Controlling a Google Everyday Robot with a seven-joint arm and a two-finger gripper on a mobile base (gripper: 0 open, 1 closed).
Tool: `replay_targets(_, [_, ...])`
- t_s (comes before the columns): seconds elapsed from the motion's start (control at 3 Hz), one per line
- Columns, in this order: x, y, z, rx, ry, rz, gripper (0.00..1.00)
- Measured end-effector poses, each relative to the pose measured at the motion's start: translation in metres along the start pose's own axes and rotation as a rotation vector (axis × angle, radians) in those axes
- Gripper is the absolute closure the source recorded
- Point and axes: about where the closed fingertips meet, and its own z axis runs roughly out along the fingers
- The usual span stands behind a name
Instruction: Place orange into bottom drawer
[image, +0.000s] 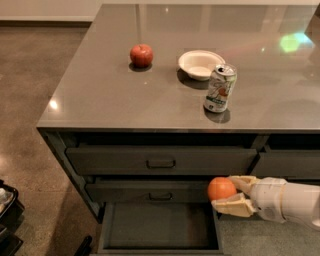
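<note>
The orange is round and bright, held between the two cream fingers of my gripper, which reaches in from the right. It hangs in front of the middle drawer, just above the right rim of the bottom drawer. The bottom drawer is pulled open and shows a plain dark grey floor with nothing in it.
On the grey countertop stand a red apple, a white bowl and a drink can. Two closed drawers with bar handles sit above the open one. Brown floor lies to the left, with dark objects at the left edge.
</note>
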Motion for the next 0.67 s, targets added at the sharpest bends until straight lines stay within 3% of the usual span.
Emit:
replay_targets(0.33, [0.001, 0.003, 0.011, -0.024, 0.006, -0.008, 1.0])
replay_targets(0.67, [0.016, 0.003, 0.015, -0.026, -0.055, 0.055, 1.0])
